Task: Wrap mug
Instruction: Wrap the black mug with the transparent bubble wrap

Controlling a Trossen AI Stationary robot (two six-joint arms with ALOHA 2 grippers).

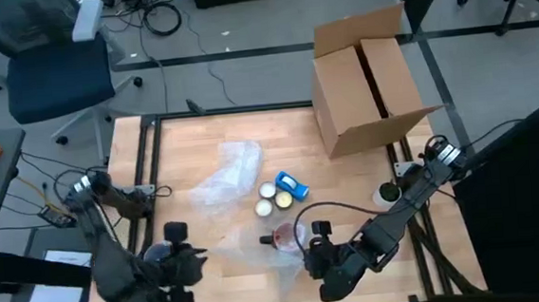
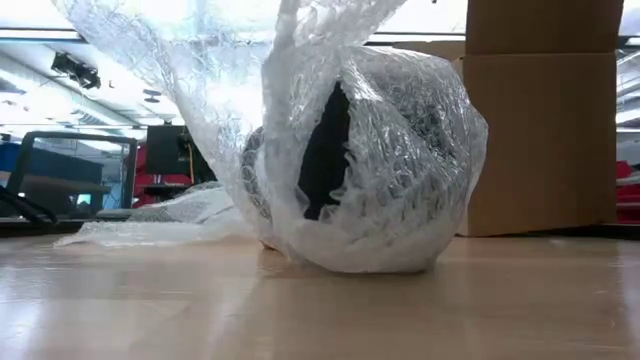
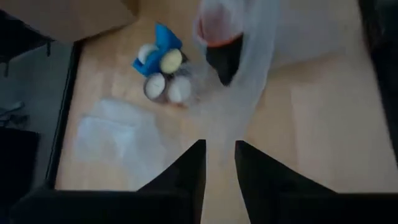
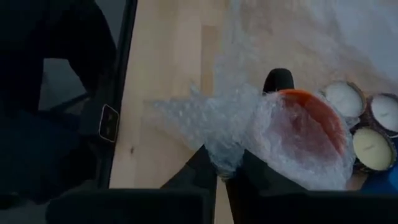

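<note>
A red mug (image 1: 283,236) with a black handle (image 4: 278,79) lies on the table's near middle, partly bundled in a clear bubble wrap sheet (image 2: 380,160). My right gripper (image 4: 222,167), just right of the mug at the near edge, is shut on a bunched part of the wrap. My left gripper (image 3: 220,163) stands left of the mug, partly open and empty. In the low view the wrap rises off the top on both sides. My left gripper has nothing between its two fingers, coming level from the table's left. A strip of the wrap stretches from the mug toward the fingers, lifted off the table. How many layers, I cannot tell. My right gripper pinches a gathered, several-layer bunch of wrap (image 4: 225,157) between its two fingers, right beside the mug's wrapped body. The fingers come from the table's right, slanting down. The wrap is drawn over the mug (image 4: 311,124), which rests on the table.
Three candles (image 1: 273,200) and a blue object (image 1: 291,183) sit just behind the mug. A second bubble wrap sheet (image 1: 228,173) lies farther back on the left. An open cardboard box (image 1: 364,78) stands at the far right. Bare wood lies along the right.
</note>
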